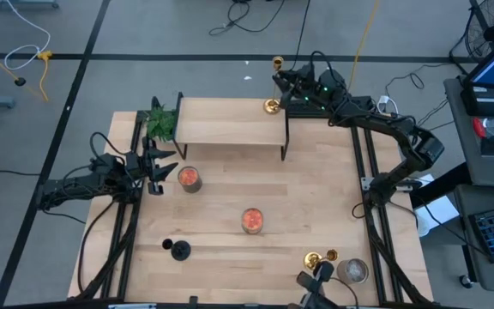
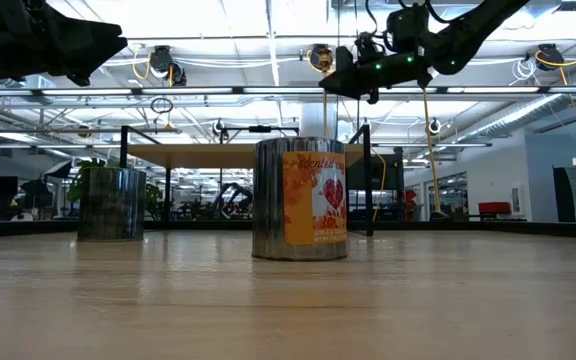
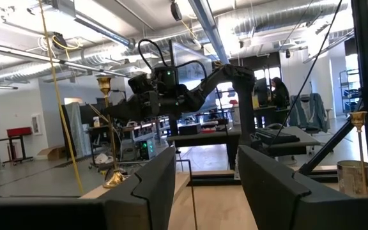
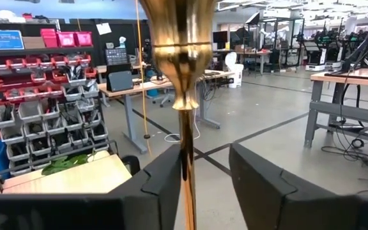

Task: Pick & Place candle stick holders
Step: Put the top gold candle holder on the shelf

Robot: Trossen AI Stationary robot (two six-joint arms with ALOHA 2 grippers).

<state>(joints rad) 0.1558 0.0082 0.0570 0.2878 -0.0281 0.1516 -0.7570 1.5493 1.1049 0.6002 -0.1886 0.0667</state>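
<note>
A gold candle stick holder stands by its round base (image 1: 271,106) on the far right corner of a raised wooden shelf (image 1: 230,120). Its cup (image 4: 183,45) and thin stem (image 4: 185,166) rise between the open fingers of my right gripper (image 1: 283,81), close beside one finger. It also shows in the low view (image 2: 320,57) and the left wrist view (image 3: 105,83). A second gold holder (image 1: 320,257) stands near the table's front right. A short black holder (image 1: 178,249) stands at the front left. My left gripper (image 1: 157,163) is open and empty at the table's left. My right gripper's fingers come level at the gold holder's stem (image 4: 185,172), below its cup, one on each side. The stem stands right beside one finger (image 4: 165,185). I cannot tell whether it touches. The holder stays upright on the shelf.
Two candle jars (image 1: 189,178) (image 1: 252,220) stand on the table, one just beside my left gripper. A green plant (image 1: 161,120) sits at the shelf's left end. A silver tin (image 1: 352,270) stands by the front right gold holder. Black shelf legs (image 1: 283,146) stand at the shelf's two ends.
</note>
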